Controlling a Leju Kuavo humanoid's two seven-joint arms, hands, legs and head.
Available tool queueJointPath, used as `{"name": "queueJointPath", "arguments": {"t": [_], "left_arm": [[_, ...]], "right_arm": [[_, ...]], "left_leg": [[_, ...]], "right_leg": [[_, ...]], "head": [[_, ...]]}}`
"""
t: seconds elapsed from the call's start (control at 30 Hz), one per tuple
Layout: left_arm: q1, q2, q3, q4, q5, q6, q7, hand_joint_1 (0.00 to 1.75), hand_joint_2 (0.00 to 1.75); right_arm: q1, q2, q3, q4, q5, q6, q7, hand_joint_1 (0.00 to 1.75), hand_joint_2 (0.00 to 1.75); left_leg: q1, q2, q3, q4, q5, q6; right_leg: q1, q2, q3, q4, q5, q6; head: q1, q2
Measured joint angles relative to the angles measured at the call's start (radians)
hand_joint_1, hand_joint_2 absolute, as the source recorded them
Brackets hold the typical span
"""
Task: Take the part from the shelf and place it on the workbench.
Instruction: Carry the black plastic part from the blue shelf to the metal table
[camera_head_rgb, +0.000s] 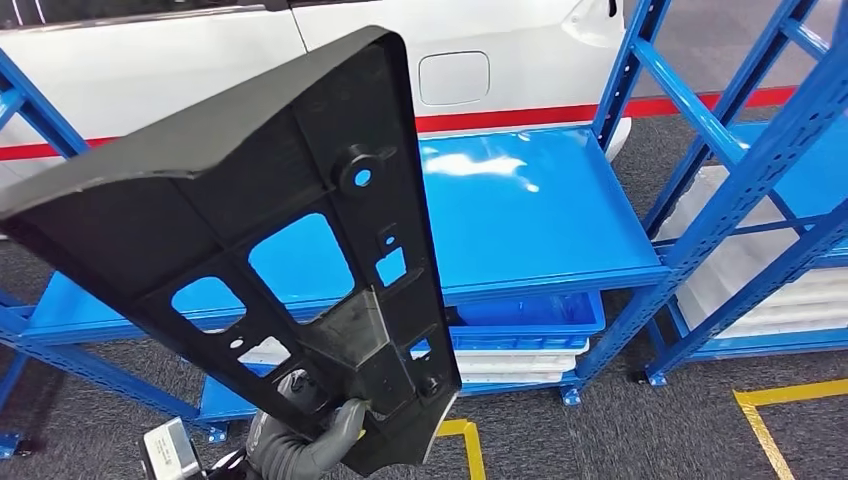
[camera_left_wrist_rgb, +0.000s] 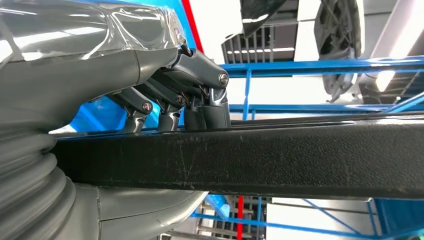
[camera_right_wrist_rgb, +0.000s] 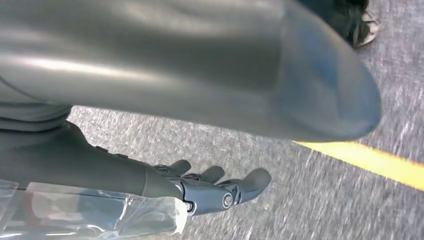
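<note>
Left hand (camera_head_rgb: 310, 435) grips the part (camera_head_rgb: 270, 230) at its lower narrow end, low in the head view; the thumb wraps over the part's near face, and the other fingers sit behind the panel. The part is a long flat black plastic panel with ribs, several cutouts and a round boss with a hole, held up in the air and tilted, its wide end up and to the left and its narrow end down by the hand. It is clear of the shelf (camera_head_rgb: 530, 215), touching nothing but the hand. In the left wrist view the dark fingers (camera_left_wrist_rgb: 200, 100) curl down onto the top of the part's textured black edge (camera_left_wrist_rgb: 280, 157), with the grey thumb under it, so the edge is clamped between them. The blue metal shelf stands behind the part, its glossy top deck bare where visible, with blue uprights (camera_head_rgb: 720, 190) to the right. A blue bin (camera_head_rgb: 525, 320) sits on white trays on the lower level. A white car (camera_head_rgb: 200, 70) with a red stripe is parked behind the shelf. Grey carpet floor has yellow tape lines (camera_head_rgb: 765, 420). Right hand (camera_right_wrist_rgb: 215, 187) hangs over the floor beside a yellow line (camera_right_wrist_rgb: 370, 160), fingers loosely extended and apart, holding nothing.
</note>
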Motion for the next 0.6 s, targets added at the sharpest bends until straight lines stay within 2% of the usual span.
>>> {"name": "queueJointPath", "arguments": {"t": [0.03, 0.07, 0.1, 0.13, 0.23, 0.27, 0.3, 0.4, 0.43, 0.47, 0.5, 0.53, 0.57, 0.6], "left_arm": [[0.002, 0.002, 0.0, 0.0, 0.002, 0.0, -0.001, 1.75, 1.75], [0.005, 0.004, 0.0, 0.0, 0.003, 0.0, -0.001, 1.75, 1.75], [0.006, 0.005, 0.001, 0.0, 0.003, 0.0, -0.002, 1.75, 1.75], [0.007, 0.006, 0.001, 0.0, 0.002, 0.001, -0.004, 1.75, 1.75], [0.004, 0.008, 0.003, -0.001, -0.005, 0.006, -0.004, 1.75, 1.75], [0.003, 0.008, 0.003, -0.002, -0.008, 0.008, -0.003, 1.75, 1.75], [0.003, 0.009, 0.003, -0.003, -0.012, 0.011, -0.002, 1.75, 1.75], [0.002, 0.009, 0.003, -0.004, -0.017, 0.016, 0.0, 1.75, 1.75], [0.0, 0.009, 0.003, -0.004, -0.017, 0.016, 0.0, 1.75, 1.75], [-0.002, 0.009, 0.002, -0.004, -0.017, 0.016, 0.0, 1.75, 1.75], [-0.005, 0.009, 0.002, -0.004, -0.017, 0.016, 0.0, 1.75, 1.75], [-0.006, 0.009, 0.002, -0.004, -0.017, 0.016, -0.001, 1.75, 1.75], [-0.007, 0.009, 0.001, -0.004, -0.017, 0.014, -0.003, 1.75, 1.75], [-0.008, 0.009, 0.001, -0.004, -0.017, 0.012, -0.004, 1.75, 1.75]], "right_arm": [[0.0, 0.001, 0.0, 0.0, 0.0, 0.0, 0.0, 0.0, 0.0], [0.001, 0.001, -0.001, 0.0, 0.0, 0.002, 0.001, 0.0, 0.0], [0.001, 0.001, -0.001, 0.0, 0.0, 0.004, 0.002, 0.0, 0.0], [0.001, 0.001, -0.001, 0.0, 0.002, 0.008, 0.005, 0.0, 0.0], [0.001, 0.001, -0.002, 0.0, 0.012, 0.019, 0.016, 0.0, 0.0], [0.0, 0.001, -0.002, 0.0, 0.014, 0.02, 0.018, 0.0, 0.0], [0.0, 0.001, -0.002, 0.0, 0.016, 0.02, 0.017, 0.0, 0.0], [0.001, 0.0, -0.002, 0.0, 0.017, 0.017, 0.006, 0.0, 0.0], [0.001, 0.0, -0.002, 0.0, 0.016, 0.016, 0.001, 0.0, 0.0], [0.001, 0.0, -0.002, 0.0, 0.016, 0.015, -0.004, 0.0, 0.0], [0.001, 0.0, -0.002, 0.0, 0.015, 0.014, -0.007, 0.0, 0.0], [0.001, 0.0, -0.002, 0.001, 0.015, 0.013, -0.009, 0.0, 0.0], [0.002, -0.001, -0.002, 0.001, 0.015, 0.013, -0.011, 0.0, 0.0], [0.002, -0.002, -0.002, 0.001, 0.016, 0.013, -0.012, 0.0, 0.0]], "left_leg": [[0.005, 0.0, -0.024, 0.071, -0.037, -0.007], [0.01, 0.0, -0.039, 0.123, -0.06, -0.012], [0.014, 0.0, -0.038, 0.141, -0.063, -0.016], [0.017, 0.0, -0.015, 0.114, -0.047, -0.018], [0.02, -0.001, 0.115, -0.106, 0.033, -0.015], [0.018, -0.002, 0.139, -0.155, 0.046, -0.011], [0.015, -0.002, 0.147, -0.178, 0.05, -0.005], [0.015, -0.001, 0.134, -0.184, 0.063, 0.016], [0.016, 0.0, 0.13, -0.186, 0.069, 0.025], [0.018, 0.001, 0.124, -0.188, 0.076, 0.034], [0.016, 0.003, 0.119, -0.188, 0.081, 0.039], [0.014, 0.004, 0.111, -0.187, 0.086, 0.043], [0.013, 0.004, 0.104, -0.186, 0.091, 0.044], [0.011, 0.005, 0.098, -0.185, 0.096, 0.044]], "right_leg": [[0.0, 0.0, -0.008, 0.0, 0.005, -0.001], [0.0, 0.0, -0.015, 0.001, 0.01, -0.001], [-0.001, 0.0, -0.022, 0.001, 0.015, 0.001], [-0.001, 0.0, -0.026, 0.001, 0.019, 0.002], [0.0, 0.002, -0.034, 0.002, 0.028, 0.012], [0.001, 0.002, -0.037, 0.004, 0.032, 0.017], [0.003, 0.002, -0.042, 0.005, 0.036, 0.023], [0.003, 0.002, -0.054, 0.011, 0.038, 0.039], [0.002, 0.003, -0.064, 0.03, 0.02, 0.043], [0.001, 0.003, -0.081, 0.069, -0.012, 0.045], [-0.001, 0.003, -0.106, 0.131, -0.055, 0.047], [-0.001, 0.003, -0.133, 0.204, -0.098, 0.049], [-0.002, 0.003, -0.153, 0.268, -0.126, 0.05], [-0.002, 0.003, -0.159, 0.302, -0.136, 0.05]], "head": [[0.0, 0.0], [0.0, 0.0], [0.0, 0.0], [0.0, 0.0], [-0.001, 0.0], [0.0, 0.0], [0.0, 0.0], [0.0, 0.0], [0.001, 0.0], [0.002, 0.0], [0.002, 0.0], [0.003, 0.0], [0.003, 0.0], [0.003, 0.0]]}}
